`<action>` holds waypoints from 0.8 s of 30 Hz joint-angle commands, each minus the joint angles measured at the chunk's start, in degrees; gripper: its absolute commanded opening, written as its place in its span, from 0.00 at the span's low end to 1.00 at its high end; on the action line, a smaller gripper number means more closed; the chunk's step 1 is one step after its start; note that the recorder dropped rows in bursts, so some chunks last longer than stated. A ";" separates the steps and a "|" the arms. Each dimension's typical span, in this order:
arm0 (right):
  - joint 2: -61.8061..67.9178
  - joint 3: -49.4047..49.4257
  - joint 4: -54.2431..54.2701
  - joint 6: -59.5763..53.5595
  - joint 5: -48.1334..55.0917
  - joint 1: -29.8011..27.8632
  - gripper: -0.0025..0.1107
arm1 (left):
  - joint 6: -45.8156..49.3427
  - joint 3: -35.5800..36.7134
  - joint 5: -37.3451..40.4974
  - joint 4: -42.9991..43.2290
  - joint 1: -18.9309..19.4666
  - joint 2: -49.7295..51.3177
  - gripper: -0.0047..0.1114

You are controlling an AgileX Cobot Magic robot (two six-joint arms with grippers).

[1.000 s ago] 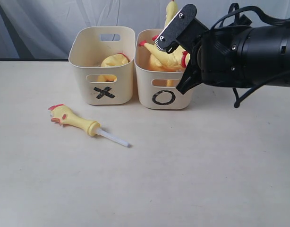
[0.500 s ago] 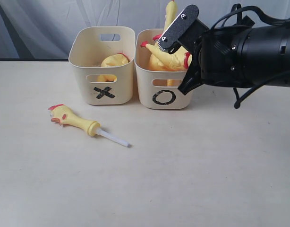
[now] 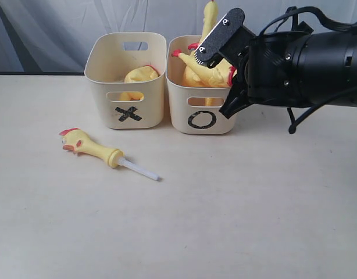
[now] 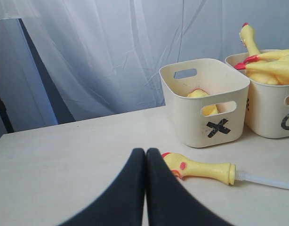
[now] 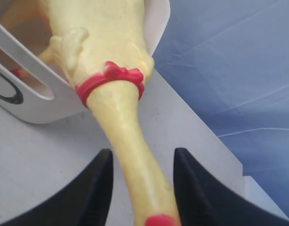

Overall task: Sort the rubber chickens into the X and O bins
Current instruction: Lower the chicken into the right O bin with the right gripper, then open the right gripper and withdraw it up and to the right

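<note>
Rubber chicken (image 5: 117, 110), smooth tapered neck between spread right pincer (image 5: 143, 153), left pincer (image 4: 145, 151) clenched

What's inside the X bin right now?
One yellow chicken piece with a red edge shows inside the X bin. The bin's walls hide its lower part and the floor.

Right arm (image 3: 309, 64): glossy black cylindrical housing, black cables (image 3: 295, 17) looped above. Right pincer (image 5: 143, 154): flat black finger (image 3: 220, 34), two screws, ridged pad.
</note>
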 commanded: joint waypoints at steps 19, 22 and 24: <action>-0.81 -4.72 2.50 -0.20 -6.56 -0.23 0.48 | -0.04 0.03 -0.37 -0.23 0.27 -0.26 0.04; -2.59 -5.30 3.55 -0.20 -7.49 -0.23 0.32 | -0.04 0.03 -0.37 -0.23 0.27 -0.26 0.04; -4.32 -5.30 4.05 -0.20 -7.71 -0.23 0.11 | -0.04 0.03 -0.37 -0.23 0.27 -0.26 0.04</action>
